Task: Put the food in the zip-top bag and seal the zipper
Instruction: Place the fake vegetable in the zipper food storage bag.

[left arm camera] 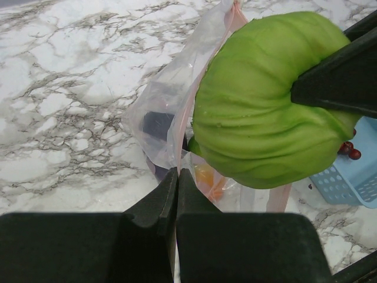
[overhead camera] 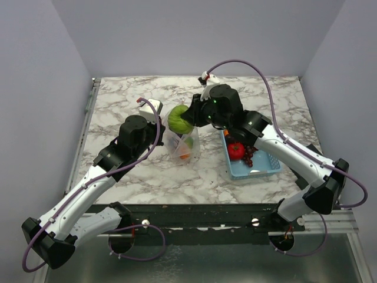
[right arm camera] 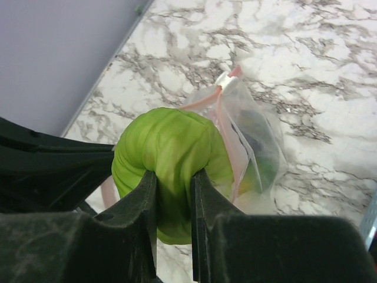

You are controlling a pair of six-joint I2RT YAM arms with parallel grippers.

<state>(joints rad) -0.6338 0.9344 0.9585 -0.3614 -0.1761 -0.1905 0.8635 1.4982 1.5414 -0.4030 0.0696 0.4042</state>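
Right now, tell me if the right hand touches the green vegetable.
Touching. Right wrist view: the right hand pinches the green vegetable from both sides.

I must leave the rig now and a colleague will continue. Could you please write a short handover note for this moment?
Left end effector: shut, pinching the mouth edge of the zip-top bag and holding it up.
Right end effector: shut on the green food piece, at the bag's mouth, not yet inside.
Done: an orange piece and something dark lie in the bag.
Left: drop the green piece in, move the red piece and grapes from the blue basket, then seal the pink zipper, which is open.
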